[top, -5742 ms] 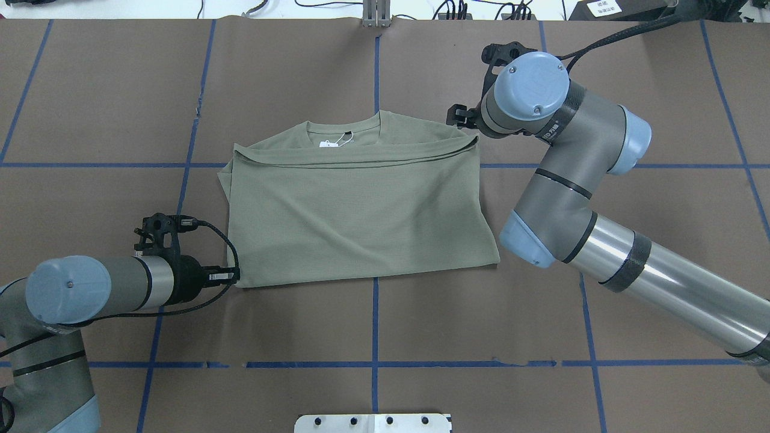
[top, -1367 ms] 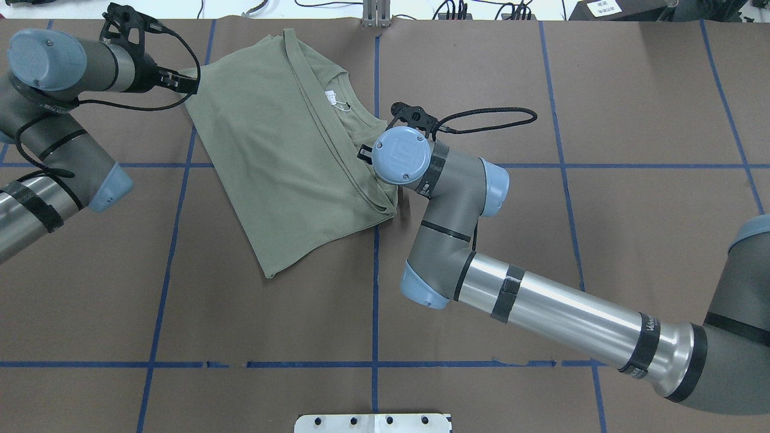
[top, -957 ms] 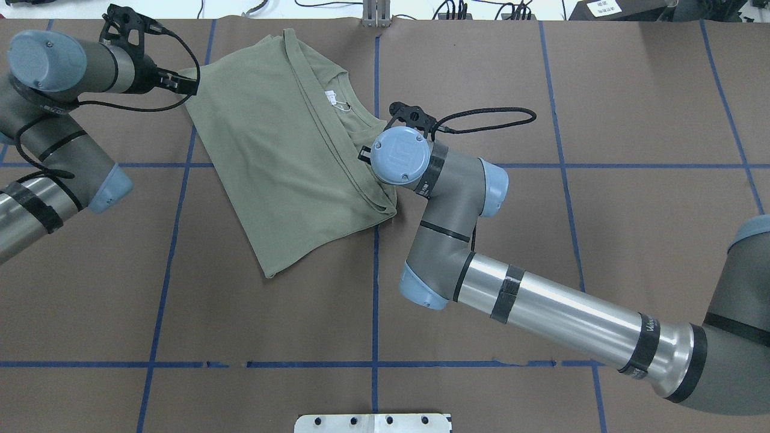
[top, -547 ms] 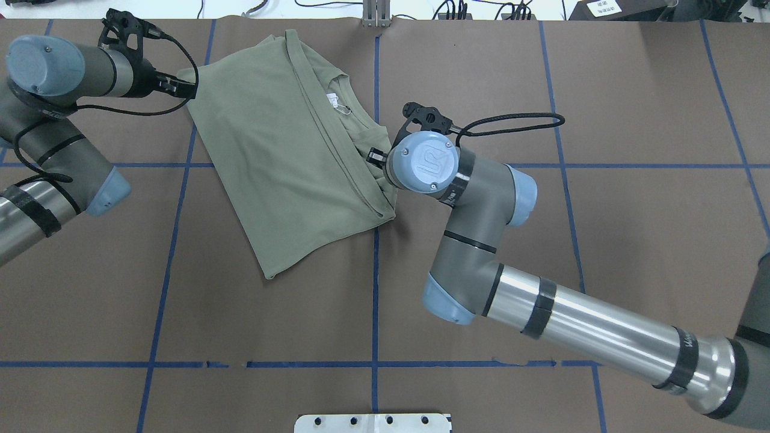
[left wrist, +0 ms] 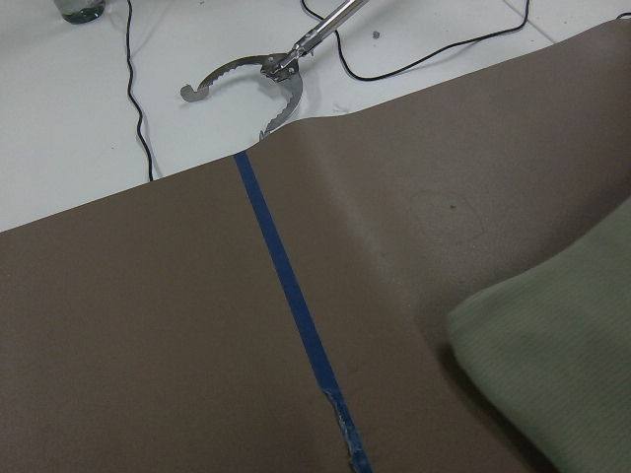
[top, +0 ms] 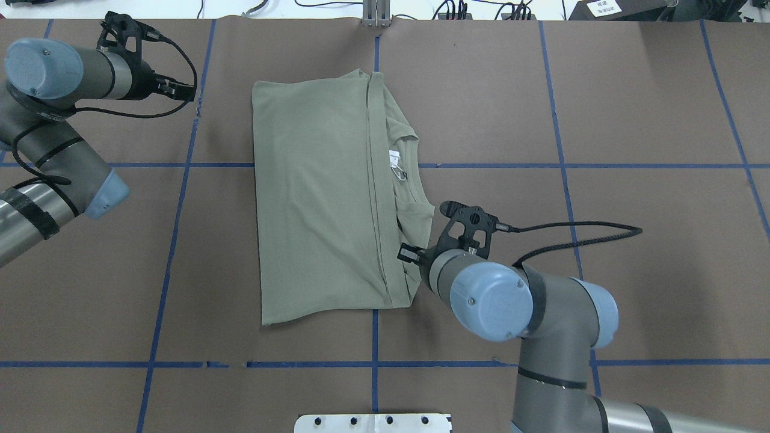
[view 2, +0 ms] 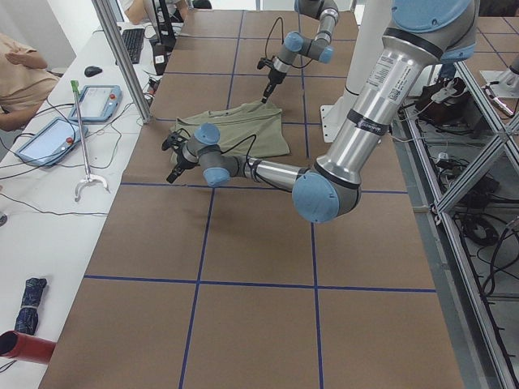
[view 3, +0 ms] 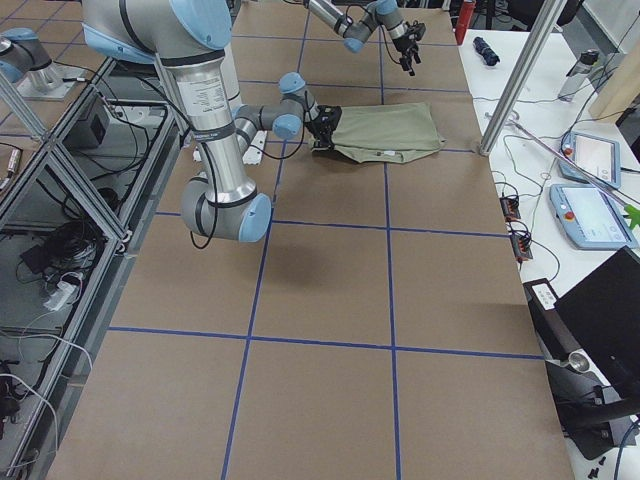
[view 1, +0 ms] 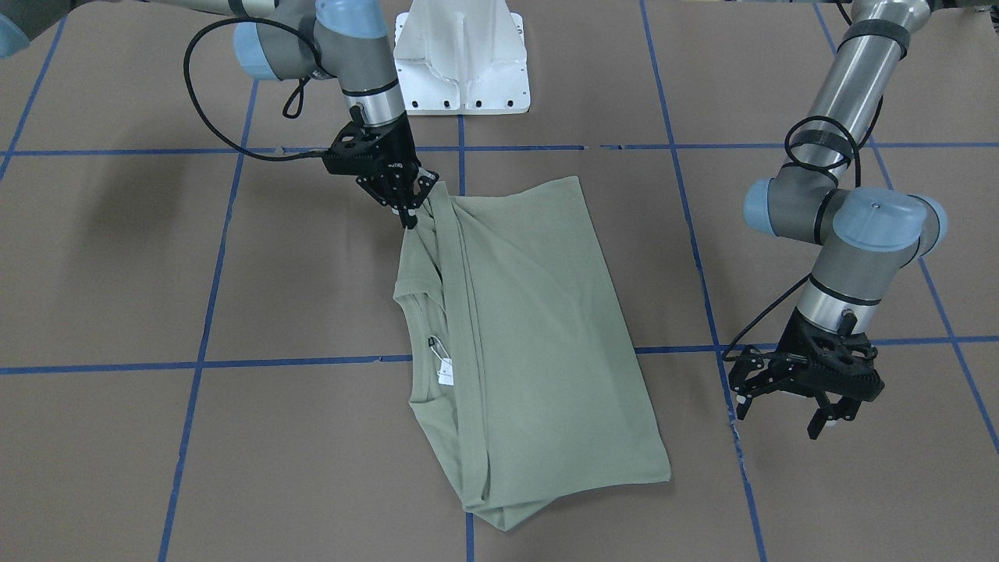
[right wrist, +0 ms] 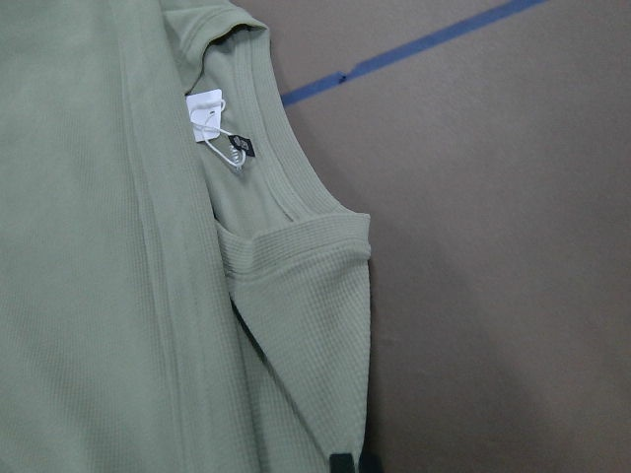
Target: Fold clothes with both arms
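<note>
The right hand (view 1: 406, 204) is pinched shut on the sage-green knit shirt (top: 313, 198), on the layered folded edge at the near corner of its collar side; the right wrist view shows the fingertips (right wrist: 341, 463) nipping the ribbed cloth there. The left hand (view 1: 829, 417) hangs over bare table (top: 601, 90) with its fingers apart and holds nothing, well clear of the shirt's far left corner.

The shirt lies flat about the table's centre line, nearer the far edge than the robot's, folded to a long rectangle that runs from near to far. The round collar (right wrist: 286, 197) and white tag (top: 394, 161) peep out along its right side.

It is a fine waffle knit, soft, light and limp, so it will likely sag and stretch from any single point and drag on the brown paper cover. Corners and stacked fold edges look the best holds, all layers pinched together, one corner for each hand so the cloth stays taut.
</note>
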Controlling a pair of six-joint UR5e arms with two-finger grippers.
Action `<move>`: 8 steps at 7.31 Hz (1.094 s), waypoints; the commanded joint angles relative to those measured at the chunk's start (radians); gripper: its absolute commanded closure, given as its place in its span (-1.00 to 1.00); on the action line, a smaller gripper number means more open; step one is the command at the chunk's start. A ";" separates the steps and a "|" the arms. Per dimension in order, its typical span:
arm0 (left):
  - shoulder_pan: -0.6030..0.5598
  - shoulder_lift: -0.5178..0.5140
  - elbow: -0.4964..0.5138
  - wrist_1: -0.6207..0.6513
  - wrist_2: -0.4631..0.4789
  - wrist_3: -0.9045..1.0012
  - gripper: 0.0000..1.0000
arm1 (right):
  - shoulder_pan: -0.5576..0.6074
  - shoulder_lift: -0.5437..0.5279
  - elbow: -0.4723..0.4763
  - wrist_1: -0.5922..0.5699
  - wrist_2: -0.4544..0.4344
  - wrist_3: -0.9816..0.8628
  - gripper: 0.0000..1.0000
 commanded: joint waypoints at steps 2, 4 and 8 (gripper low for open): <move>0.002 0.011 -0.001 -0.043 0.000 -0.001 -1.00 | -0.114 -0.148 0.123 -0.011 -0.106 0.029 1.00; 0.002 0.011 -0.002 -0.043 -0.002 -0.001 -1.00 | -0.137 -0.181 0.158 -0.013 -0.129 0.051 -0.75; 0.002 0.011 -0.004 -0.043 -0.002 -0.001 -1.00 | 0.020 0.090 0.013 -0.207 0.059 -0.209 -1.00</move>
